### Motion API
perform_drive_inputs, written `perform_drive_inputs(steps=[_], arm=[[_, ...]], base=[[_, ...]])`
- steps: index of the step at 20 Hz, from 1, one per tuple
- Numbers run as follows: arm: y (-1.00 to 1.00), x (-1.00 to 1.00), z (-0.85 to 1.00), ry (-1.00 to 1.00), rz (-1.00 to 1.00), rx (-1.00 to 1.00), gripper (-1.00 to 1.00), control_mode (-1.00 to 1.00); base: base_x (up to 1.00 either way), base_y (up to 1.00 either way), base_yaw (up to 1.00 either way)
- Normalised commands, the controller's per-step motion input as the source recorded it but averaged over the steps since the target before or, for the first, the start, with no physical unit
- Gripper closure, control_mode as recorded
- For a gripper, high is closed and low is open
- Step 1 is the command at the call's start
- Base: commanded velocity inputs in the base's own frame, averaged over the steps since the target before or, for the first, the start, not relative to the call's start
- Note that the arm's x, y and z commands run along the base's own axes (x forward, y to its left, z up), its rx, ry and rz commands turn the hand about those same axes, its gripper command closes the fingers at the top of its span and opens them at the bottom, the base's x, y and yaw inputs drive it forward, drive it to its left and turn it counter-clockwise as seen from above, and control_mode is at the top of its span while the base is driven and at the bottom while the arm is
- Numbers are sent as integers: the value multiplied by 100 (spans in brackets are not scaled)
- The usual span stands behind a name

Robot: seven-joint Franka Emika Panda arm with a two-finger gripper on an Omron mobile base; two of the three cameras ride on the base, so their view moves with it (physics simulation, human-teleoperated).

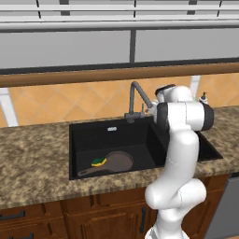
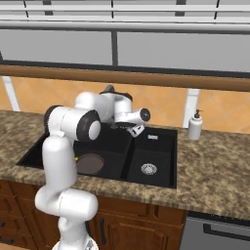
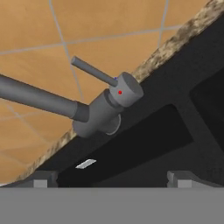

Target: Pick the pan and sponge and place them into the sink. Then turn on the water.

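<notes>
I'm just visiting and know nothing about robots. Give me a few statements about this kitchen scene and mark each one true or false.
1. The pan lies in the sink. True.
2. The sponge sits on the counter beside the sink. False: it lies in the sink, at the pan's handle end.
3. Water is running from the faucet. False: no stream is visible.
4. The claw is open and empty, facing the faucet's lever. True.
5. The soap dispenser stands inside a basin. False: it stands on the counter.
</notes>
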Motion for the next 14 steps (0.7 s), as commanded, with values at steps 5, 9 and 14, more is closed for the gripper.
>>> perform_drive_inputs(steps=[5, 9, 14], arm=[[6, 32, -10, 0, 0, 0, -100, -100], [0, 33, -9, 0, 0, 0, -100, -100], [2, 26, -17, 0, 0, 0, -100, -100]], base=[[0, 0, 0], [0, 0, 0], [0, 0, 0]])
